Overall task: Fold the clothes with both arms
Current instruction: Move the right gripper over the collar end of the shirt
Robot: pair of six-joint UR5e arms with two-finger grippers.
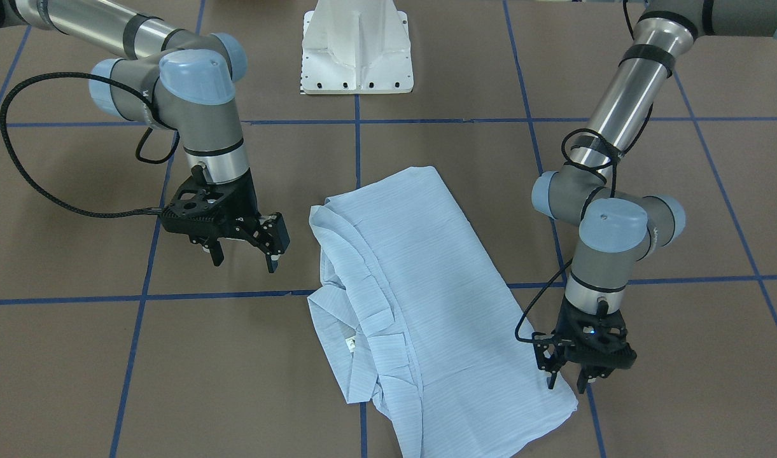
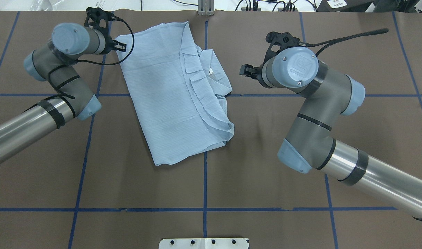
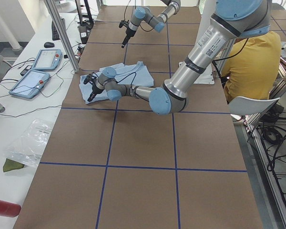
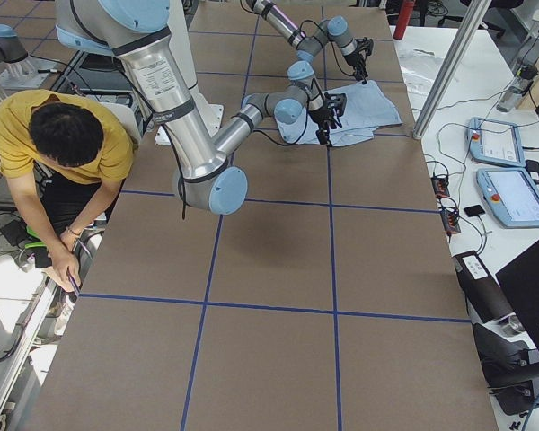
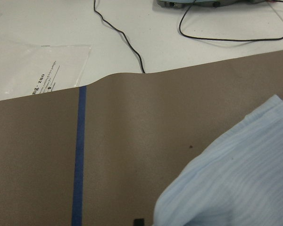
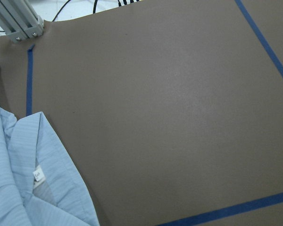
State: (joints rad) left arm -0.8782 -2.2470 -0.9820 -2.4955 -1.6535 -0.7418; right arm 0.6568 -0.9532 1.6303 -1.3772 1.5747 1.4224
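Note:
The light-blue striped shirt [image 1: 420, 273] lies folded into a long panel on the brown table, also in the overhead view [image 2: 162, 93]. Its collar and white neck label [image 2: 210, 71] are on the robot's right side. My left gripper [image 1: 567, 380] is open and empty, low over the shirt's far-left corner; the overhead view shows it there too [image 2: 118, 45]. The left wrist view shows the shirt's edge [image 5: 236, 179]. My right gripper [image 1: 245, 257] is open and empty, above bare table beside the collar side, clear of the cloth. The right wrist view shows collar and label [image 6: 37, 175].
The white pedestal base [image 1: 356, 51] stands at the robot's side of the table. Blue tape lines [image 2: 204, 180] grid the brown surface. An aluminium post [image 6: 19, 21] rises at the far edge. Teach pendants [image 3: 38, 67] and cables lie beyond it. An operator in yellow [image 4: 63, 135] sits beside the table.

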